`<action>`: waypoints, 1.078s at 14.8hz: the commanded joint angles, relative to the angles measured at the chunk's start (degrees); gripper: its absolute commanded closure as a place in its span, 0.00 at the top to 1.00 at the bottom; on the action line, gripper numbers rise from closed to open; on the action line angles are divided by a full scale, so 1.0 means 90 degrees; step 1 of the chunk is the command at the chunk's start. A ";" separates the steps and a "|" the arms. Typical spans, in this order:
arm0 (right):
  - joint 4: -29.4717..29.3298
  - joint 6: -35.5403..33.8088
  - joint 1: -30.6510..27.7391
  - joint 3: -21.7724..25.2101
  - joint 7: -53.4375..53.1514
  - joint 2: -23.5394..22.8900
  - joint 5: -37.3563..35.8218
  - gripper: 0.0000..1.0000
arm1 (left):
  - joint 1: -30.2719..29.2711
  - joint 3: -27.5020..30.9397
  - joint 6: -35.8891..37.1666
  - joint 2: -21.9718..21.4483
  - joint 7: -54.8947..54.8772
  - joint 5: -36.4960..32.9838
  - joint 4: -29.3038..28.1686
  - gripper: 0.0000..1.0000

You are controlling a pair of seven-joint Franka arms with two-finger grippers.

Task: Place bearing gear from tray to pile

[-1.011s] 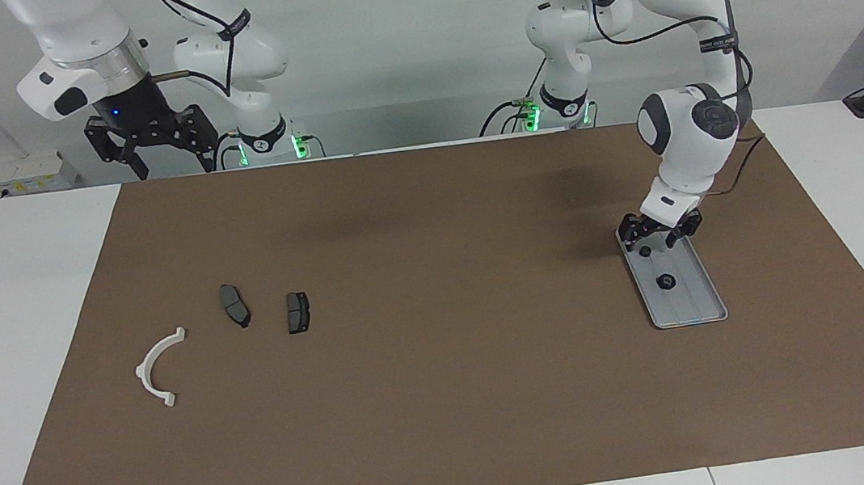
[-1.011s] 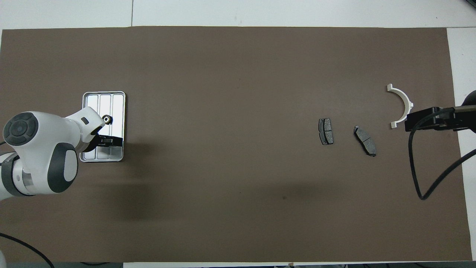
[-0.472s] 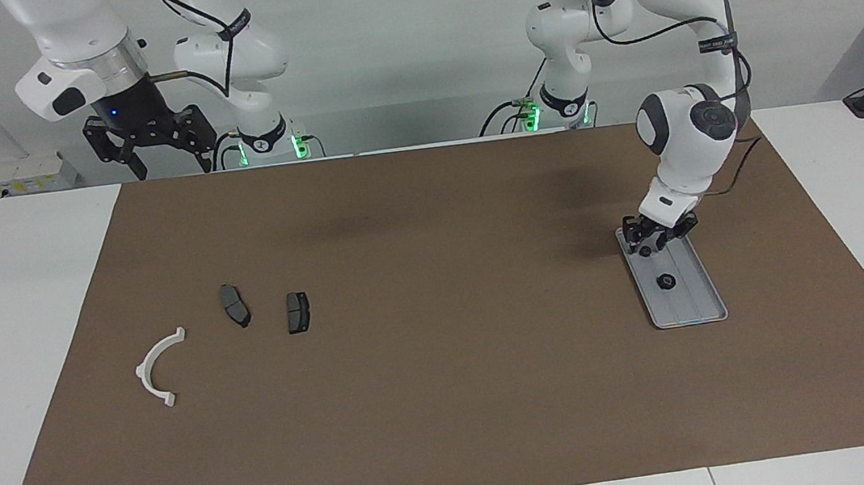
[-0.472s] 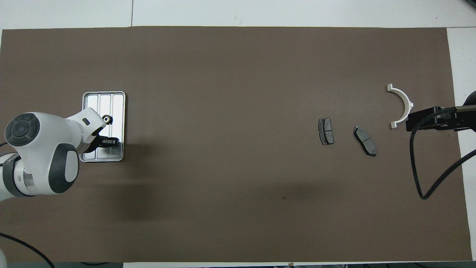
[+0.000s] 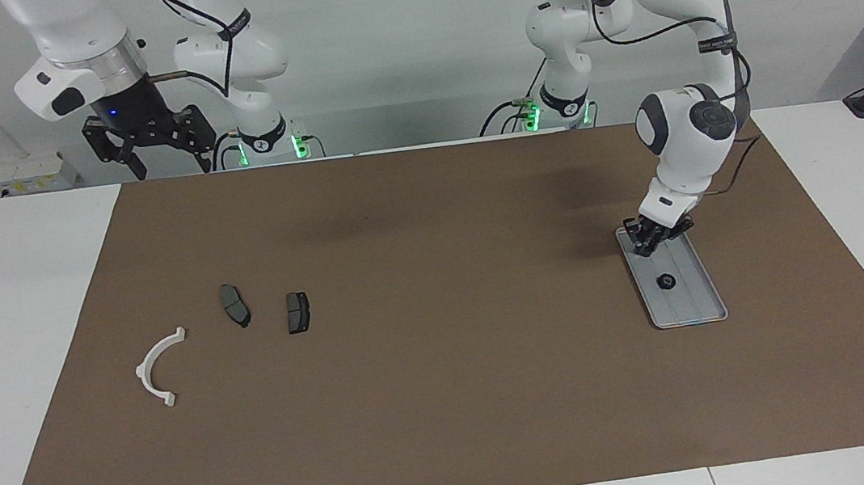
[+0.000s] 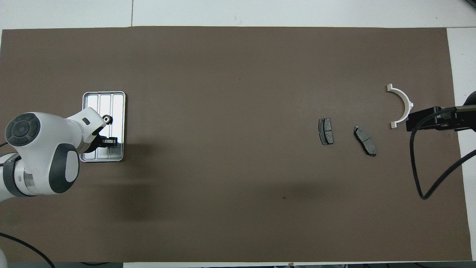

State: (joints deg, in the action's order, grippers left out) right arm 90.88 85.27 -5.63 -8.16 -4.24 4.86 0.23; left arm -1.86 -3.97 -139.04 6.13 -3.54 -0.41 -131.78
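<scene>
The silver ribbed tray (image 5: 701,303) lies on the brown mat at the left arm's end; it also shows in the overhead view (image 6: 105,97). My left gripper (image 5: 650,240) is down in the tray's end nearer the robots, its fingers drawn together on a small dark bearing gear that they mostly hide. It also shows in the overhead view (image 6: 108,141). A second dark gear (image 5: 665,281) (image 6: 108,119) lies loose in the tray's middle. The pile is at the right arm's end: a white bracket (image 5: 143,365) (image 6: 407,100) and two brake pads (image 5: 235,305) (image 5: 298,312). My right gripper (image 5: 175,166) (image 6: 416,121) waits open, raised high.
The brown mat (image 5: 450,403) covers most of the white table. Black cables hang from the right arm over the mat's right-arm end (image 6: 420,175). Bare mat lies between the tray and the pile.
My left gripper's fingers have closed on the small gear at the tray's robot-side end. The right arm has barely moved.
</scene>
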 commanded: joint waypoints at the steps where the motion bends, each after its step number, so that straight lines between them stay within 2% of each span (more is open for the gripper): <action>1: 0.0058 -0.0099 -0.0059 0.0018 0.0169 0.0114 0.0102 1.00 | 0.0022 0.0031 -0.0030 -0.0037 0.0071 0.0045 0.0003 0.00; 3: 0.0058 -0.0099 -0.0059 0.0018 0.0169 0.0114 0.0102 1.00 | 0.0002 0.0041 0.0077 -0.0027 0.0032 0.0045 0.0091 0.00; 6: 0.0068 -0.0099 -0.0068 0.0018 0.0169 0.0123 0.0102 1.00 | 0.0012 0.0041 0.0545 0.0080 0.0003 0.0045 0.0559 0.00; 10: 0.0136 -0.0099 -0.0068 0.0018 0.0169 0.0162 0.0102 1.00 | 0.0128 0.0002 0.1656 0.0334 0.0294 0.0094 0.1817 0.00; 13: 0.0137 -0.0089 -0.0059 0.0018 0.0169 0.0172 0.0102 1.00 | 0.1112 0.0021 0.2536 0.0549 0.1774 0.0055 0.2804 0.00; 16: 0.0137 -0.0109 -0.0078 0.0028 0.0169 0.0182 0.0102 1.00 | 0.2069 0.0031 0.2647 0.0666 0.3115 0.0035 0.3119 0.00</action>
State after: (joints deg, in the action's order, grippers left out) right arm 90.91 85.10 -5.63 -8.15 -4.24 5.04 0.23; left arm 11.60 -4.66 -116.99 9.57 17.99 -0.17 -107.22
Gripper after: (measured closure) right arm 0.000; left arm 0.767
